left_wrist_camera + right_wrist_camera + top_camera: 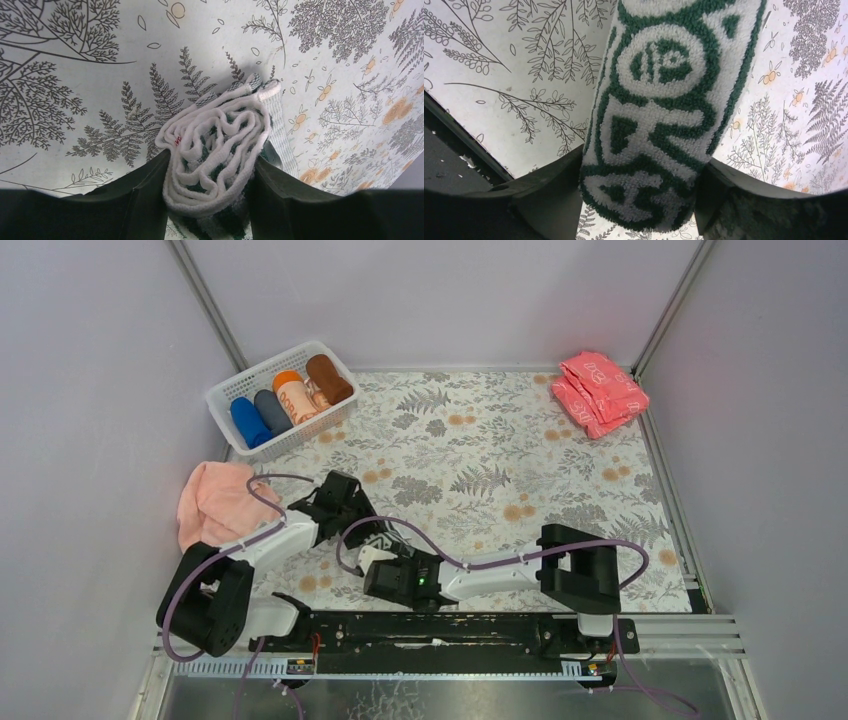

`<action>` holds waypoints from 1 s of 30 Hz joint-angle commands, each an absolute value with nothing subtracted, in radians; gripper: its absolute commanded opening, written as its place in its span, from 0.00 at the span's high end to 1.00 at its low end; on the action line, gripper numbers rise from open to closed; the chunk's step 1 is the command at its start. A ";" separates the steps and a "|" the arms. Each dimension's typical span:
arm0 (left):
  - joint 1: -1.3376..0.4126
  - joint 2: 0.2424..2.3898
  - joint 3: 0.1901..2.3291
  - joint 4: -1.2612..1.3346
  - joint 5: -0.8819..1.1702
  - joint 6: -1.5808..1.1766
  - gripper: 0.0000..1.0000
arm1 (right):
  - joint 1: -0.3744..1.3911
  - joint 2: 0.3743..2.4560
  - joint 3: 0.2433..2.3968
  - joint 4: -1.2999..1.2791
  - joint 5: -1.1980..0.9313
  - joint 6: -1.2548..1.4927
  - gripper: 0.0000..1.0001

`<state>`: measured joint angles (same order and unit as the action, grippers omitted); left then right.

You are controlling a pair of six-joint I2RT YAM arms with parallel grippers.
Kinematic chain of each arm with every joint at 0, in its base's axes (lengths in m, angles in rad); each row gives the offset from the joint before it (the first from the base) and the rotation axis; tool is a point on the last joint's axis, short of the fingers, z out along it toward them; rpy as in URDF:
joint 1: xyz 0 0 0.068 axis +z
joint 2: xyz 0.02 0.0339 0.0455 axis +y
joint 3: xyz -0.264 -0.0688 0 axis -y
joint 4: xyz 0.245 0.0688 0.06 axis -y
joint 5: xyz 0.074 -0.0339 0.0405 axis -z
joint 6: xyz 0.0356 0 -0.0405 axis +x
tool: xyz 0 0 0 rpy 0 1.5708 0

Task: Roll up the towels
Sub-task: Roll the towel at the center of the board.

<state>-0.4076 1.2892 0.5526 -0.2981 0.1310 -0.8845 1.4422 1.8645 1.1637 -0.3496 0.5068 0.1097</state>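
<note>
The dark green-and-white towel is rolled into a cylinder on the leaf-print mat. In the left wrist view its spiral end (215, 140) sits between my left gripper's (212, 162) fingers, which are partly open. In the right wrist view its lettered side (659, 100) is between my right gripper's open fingers. From above, both grippers, left (350, 508) and right (385, 565), meet at the near centre-left and the roll (377, 539) is mostly hidden. A pale pink towel (215, 502) lies crumpled at the left edge. A rust-brown roll (330, 378) lies in the basket.
A white basket (225, 400) at the back left holds blue, grey, orange-and-white and brown rolls. A stack of folded salmon-pink towels (598, 390) lies at the back right corner. Grey walls close in the mat on three sides.
</note>
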 commanded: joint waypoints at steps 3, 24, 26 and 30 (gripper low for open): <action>-0.407 1.349 0.564 -0.366 0.057 -0.844 0.49 | 1.399 1.869 1.096 -0.266 0.340 0.159 0.39; -0.394 1.006 0.555 -0.466 0.037 -0.982 0.10 | 1.096 1.787 0.850 0.150 -0.411 0.432 0.65; -0.394 0.951 0.517 -0.465 0.068 -1.013 0.10 | 1.093 1.803 0.860 0.150 -0.415 0.447 0.65; -0.406 0.901 0.436 -0.408 0.154 -1.072 0.09 | 1.083 1.828 0.855 0.192 -0.434 0.491 0.66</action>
